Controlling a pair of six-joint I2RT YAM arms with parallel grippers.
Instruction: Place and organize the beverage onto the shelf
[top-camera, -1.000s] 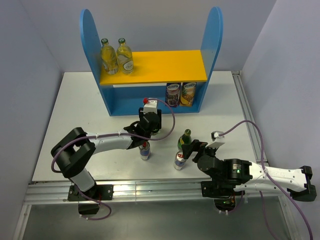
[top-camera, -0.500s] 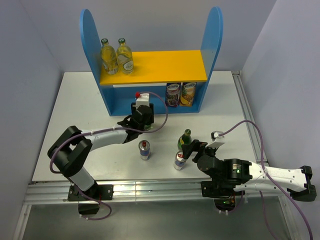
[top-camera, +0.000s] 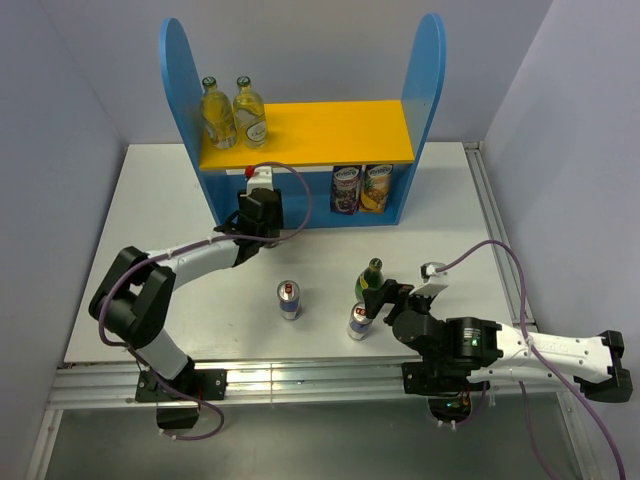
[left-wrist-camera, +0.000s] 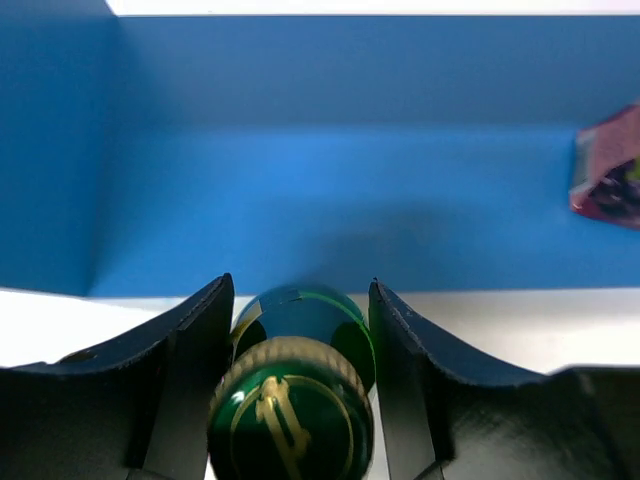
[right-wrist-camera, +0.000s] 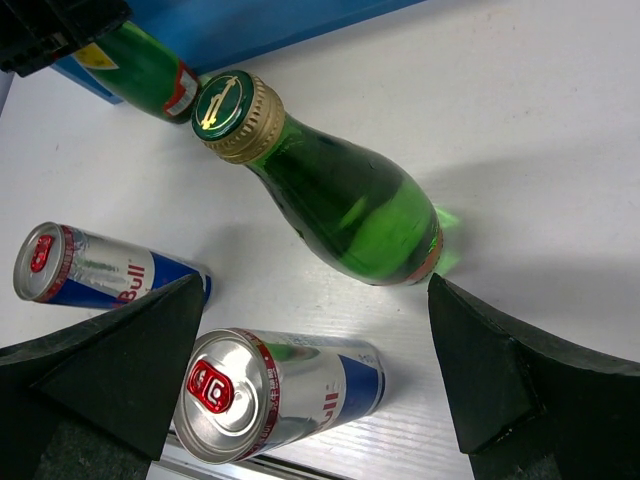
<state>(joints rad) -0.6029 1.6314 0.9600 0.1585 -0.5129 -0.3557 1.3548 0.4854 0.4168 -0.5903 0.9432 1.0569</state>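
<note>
The blue shelf (top-camera: 186, 70) has two pale-yellow glass bottles (top-camera: 217, 112) on the left of its yellow upper board (top-camera: 340, 130). My left gripper (top-camera: 256, 222) is shut on a dark green bottle (left-wrist-camera: 292, 400), held upright just in front of the left part of the lower tier (left-wrist-camera: 330, 230). A second green bottle (top-camera: 371, 278) and two blue-silver cans (top-camera: 289, 299) (top-camera: 359, 320) stand on the table. My right gripper (top-camera: 385, 300) is open and empty above the near can (right-wrist-camera: 270, 390) and beside the green bottle (right-wrist-camera: 335, 195).
Two purple and yellow fruit-printed containers (top-camera: 360, 188) stand in the right part of the lower tier; one shows at the right edge of the left wrist view (left-wrist-camera: 610, 165). The shelf's left side panel (left-wrist-camera: 50, 150) is close on the left.
My left gripper has carried the green bottle from the table's middle back and left to the front of the shelf's lower tier. The right arm has not moved.
</note>
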